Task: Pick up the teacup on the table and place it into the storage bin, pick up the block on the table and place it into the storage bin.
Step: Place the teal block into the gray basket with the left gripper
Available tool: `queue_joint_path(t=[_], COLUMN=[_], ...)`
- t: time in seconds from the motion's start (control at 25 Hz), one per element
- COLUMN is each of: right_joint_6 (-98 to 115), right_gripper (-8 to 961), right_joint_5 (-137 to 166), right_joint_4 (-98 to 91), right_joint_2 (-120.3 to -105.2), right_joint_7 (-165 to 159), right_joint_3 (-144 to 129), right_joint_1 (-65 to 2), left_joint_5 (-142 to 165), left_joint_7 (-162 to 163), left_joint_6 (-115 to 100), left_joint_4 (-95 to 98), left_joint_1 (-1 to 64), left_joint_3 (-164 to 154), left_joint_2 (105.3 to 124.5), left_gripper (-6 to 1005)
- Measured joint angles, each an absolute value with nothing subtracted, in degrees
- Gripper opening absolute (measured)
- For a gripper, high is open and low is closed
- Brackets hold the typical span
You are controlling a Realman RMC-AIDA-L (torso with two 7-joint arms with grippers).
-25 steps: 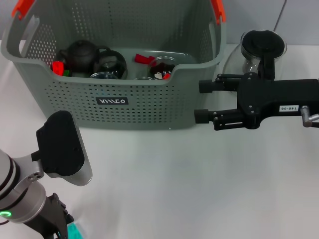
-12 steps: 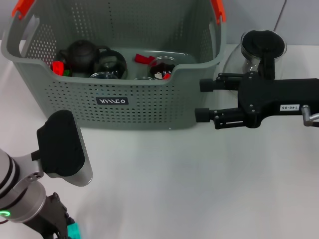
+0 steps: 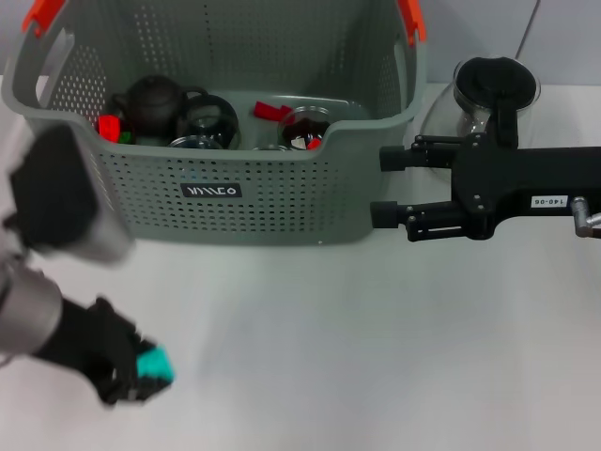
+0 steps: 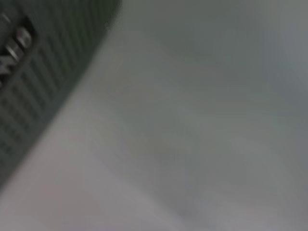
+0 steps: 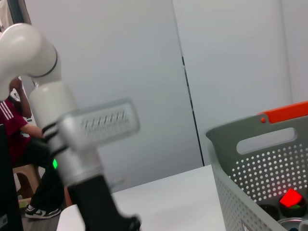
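The storage bin point(image 3: 282, 202), grey-green and perforated with orange handle tabs, stands at the back of the white table; its wall point(image 4: 29, 77) and its corner point(image 5: 260, 163) show in the wrist views. A small teal block point(image 3: 156, 360) sits at the tip of my left gripper point(image 3: 139, 369), which is shut on it just above the table, in front of the bin's left end. My right gripper point(image 3: 385, 186) hangs open and empty beside the bin's right wall. No teacup shows on the table; glass vessels point(image 3: 305, 129) and a black teapot point(image 3: 155, 101) lie in the bin.
A clear glass pot with a black lid point(image 3: 495, 86) stands behind my right arm at the back right. Red pieces point(image 3: 272, 111) lie in the bin. The right wrist view shows my left arm point(image 5: 67, 144) across the table and a person seated beyond.
My left arm has swung up and away from the front edge, carrying the teal block up and to the right. The right gripper has hardly moved.
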State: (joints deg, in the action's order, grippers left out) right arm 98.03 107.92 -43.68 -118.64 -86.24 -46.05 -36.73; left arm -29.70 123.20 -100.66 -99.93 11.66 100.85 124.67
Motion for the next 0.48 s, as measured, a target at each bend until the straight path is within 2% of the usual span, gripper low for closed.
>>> queue_joint_path(t=[0.36,0.48], right_joint_6=[99.54,99.71], right_gripper=[853,853], right_joint_5=[107.92,107.93], right_joint_4=[-43.69,-43.35], right_joint_2=[-117.82,-117.08], right_joint_7=[-86.8,-86.99], right_joint_3=[-45.97,-45.95], right_joint_1=[-36.47,-36.43], left_joint_5=[-51.88,-59.29], left_joint_7=[121.18,120.25], left_joint_6=[-102.31,-102.8], left_joint_4=[-95.66,-90.04], left_joint_1=[17.44,20.99], left_joint_3=[129.14,138.58], left_joint_2=[123.99,122.65], left_gripper=[459,469])
